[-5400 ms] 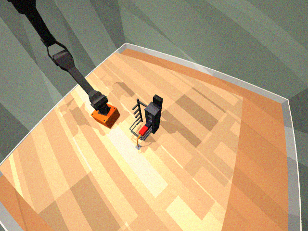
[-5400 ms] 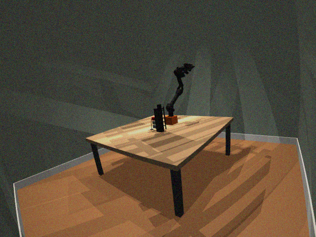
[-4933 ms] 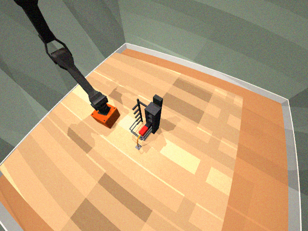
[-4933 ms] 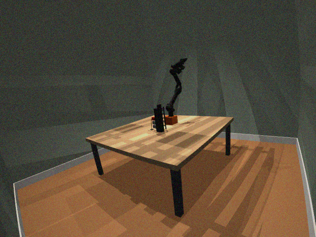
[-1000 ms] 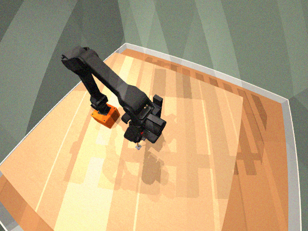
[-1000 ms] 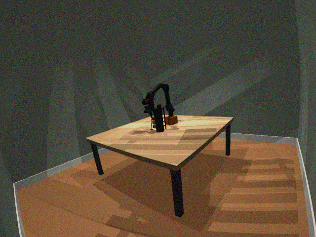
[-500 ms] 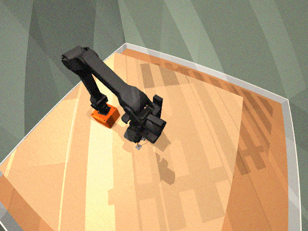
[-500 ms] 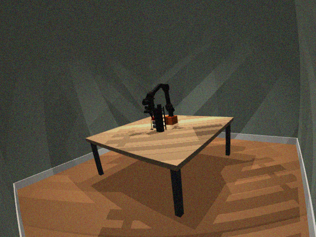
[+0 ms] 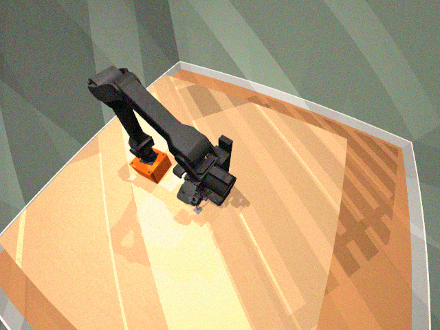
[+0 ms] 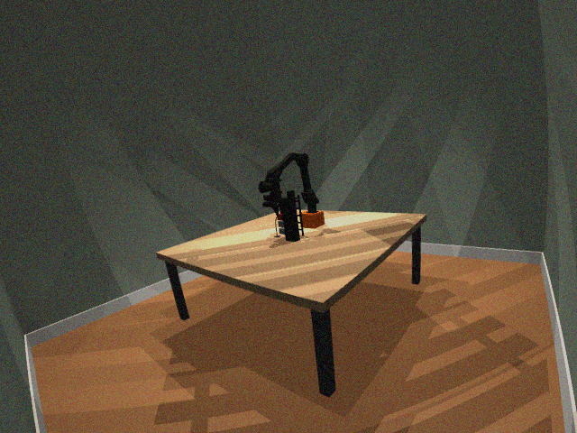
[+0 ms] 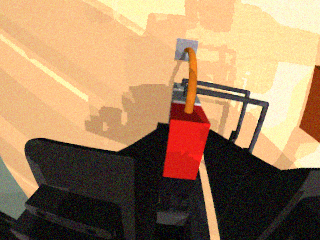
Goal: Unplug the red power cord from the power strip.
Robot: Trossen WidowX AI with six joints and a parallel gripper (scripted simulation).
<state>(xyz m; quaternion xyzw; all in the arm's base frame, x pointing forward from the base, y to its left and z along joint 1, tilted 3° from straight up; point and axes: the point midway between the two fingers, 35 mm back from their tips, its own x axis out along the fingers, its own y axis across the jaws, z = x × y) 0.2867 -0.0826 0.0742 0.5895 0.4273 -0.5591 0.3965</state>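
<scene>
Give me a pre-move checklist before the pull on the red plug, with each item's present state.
1. Pincer shut on the red plug: ok.
2. Plug centred between the fingers: ok, in the wrist view.
3. Orange cord runs free from the plug to the small grey block: ok.
4. Plug already out of the power strip: cannot tell; the strip is not clearly visible.
5. Wire frame beside the plug clear of the pull path: cannot tell.
</scene>
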